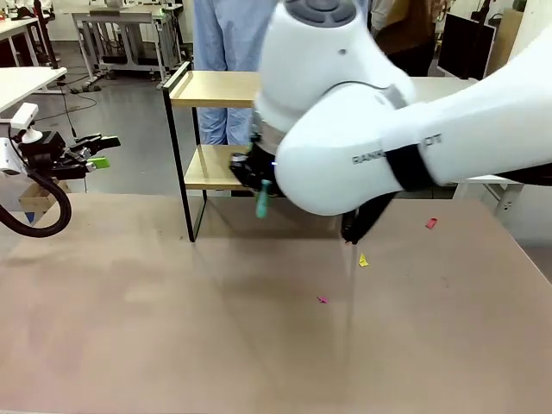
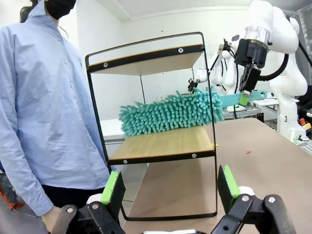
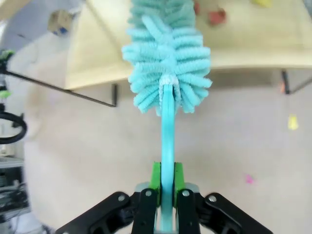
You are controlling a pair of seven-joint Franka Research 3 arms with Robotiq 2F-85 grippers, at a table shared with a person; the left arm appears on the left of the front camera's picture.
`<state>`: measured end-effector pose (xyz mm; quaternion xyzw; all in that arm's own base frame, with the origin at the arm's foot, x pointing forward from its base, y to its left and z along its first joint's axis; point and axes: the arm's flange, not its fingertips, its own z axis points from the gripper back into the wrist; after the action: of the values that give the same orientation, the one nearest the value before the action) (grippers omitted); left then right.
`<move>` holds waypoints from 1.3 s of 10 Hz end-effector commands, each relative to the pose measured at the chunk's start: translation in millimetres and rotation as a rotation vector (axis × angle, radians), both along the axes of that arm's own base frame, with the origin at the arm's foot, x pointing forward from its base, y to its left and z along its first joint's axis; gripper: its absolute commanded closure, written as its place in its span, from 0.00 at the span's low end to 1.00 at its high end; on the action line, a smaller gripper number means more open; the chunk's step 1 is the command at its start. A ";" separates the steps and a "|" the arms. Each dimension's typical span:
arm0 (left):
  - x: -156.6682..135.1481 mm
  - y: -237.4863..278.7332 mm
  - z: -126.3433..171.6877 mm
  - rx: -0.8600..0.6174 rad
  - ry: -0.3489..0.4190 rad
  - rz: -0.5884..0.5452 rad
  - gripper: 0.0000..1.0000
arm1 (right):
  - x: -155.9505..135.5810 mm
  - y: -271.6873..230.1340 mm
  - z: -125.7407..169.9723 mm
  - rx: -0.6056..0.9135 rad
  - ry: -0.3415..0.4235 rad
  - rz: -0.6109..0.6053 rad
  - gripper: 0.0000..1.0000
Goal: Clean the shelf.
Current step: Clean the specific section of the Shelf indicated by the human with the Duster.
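The shelf (image 2: 161,146) is a two-tier rack with light wood boards in a black frame, standing at the table's far edge (image 1: 203,90). A teal fluffy duster (image 2: 170,112) lies across its lower board (image 3: 92,63), its head (image 3: 168,58) over the wood. My right gripper (image 3: 165,174) is shut on the duster's handle (image 1: 262,201), just in front of the lower board (image 1: 205,168). Small red and yellow scraps (image 3: 217,17) lie on that board. My left gripper (image 2: 169,186) hangs open and holds nothing, off the table's left side (image 1: 97,153), facing the shelf's end.
A person in a light blue shirt (image 2: 44,107) stands behind the shelf. Paper scraps lie on the brown table: red (image 1: 430,223), yellow (image 1: 363,260), pink (image 1: 323,299). My right arm's white body (image 1: 345,112) hides much of the shelf. Other white tables stand behind.
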<state>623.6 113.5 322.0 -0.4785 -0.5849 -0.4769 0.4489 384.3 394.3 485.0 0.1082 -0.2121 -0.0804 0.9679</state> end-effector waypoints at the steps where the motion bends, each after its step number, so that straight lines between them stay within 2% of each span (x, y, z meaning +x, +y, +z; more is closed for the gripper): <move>1: -0.7 -0.1 3.3 0.002 -0.009 0.002 0.00 | -13.9 -55.9 3.0 -0.061 0.058 -0.024 0.87; 3: -0.7 -0.1 3.3 0.002 -0.009 0.002 0.00 | -16.7 -112.9 3.8 -0.096 0.075 -0.084 0.87; 4: -0.7 -0.1 3.3 0.002 -0.009 0.002 0.00 | -19.6 -146.4 6.2 -0.113 0.065 -0.158 0.87; 6: -0.7 -0.1 3.3 0.002 -0.009 0.002 0.00 | -26.6 -165.2 12.4 -0.142 0.009 -0.208 0.87; 7: -0.7 -0.1 3.3 0.002 -0.009 0.002 0.00 | -34.0 -153.5 17.8 -0.060 -0.059 -0.147 0.87; 8: -0.7 -0.1 3.3 0.002 -0.009 0.002 0.00 | -20.0 -154.7 9.1 -0.128 0.029 -0.186 0.87; 11: -0.7 -0.1 3.3 0.002 -0.009 0.002 0.00 | -20.0 -154.7 9.1 -0.128 0.029 -0.186 0.87; 12: -0.7 -0.1 3.3 0.002 -0.009 0.002 0.00 | -24.4 -152.6 8.1 -0.131 0.001 -0.183 0.87; 13: -0.7 -0.1 3.3 0.002 -0.009 0.002 0.00 | -29.9 -156.6 22.3 -0.076 -0.060 -0.041 0.87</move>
<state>623.6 113.5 322.3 -0.4784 -0.5849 -0.4771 0.4488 359.3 246.0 496.0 0.0314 -0.2336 -0.1351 0.9624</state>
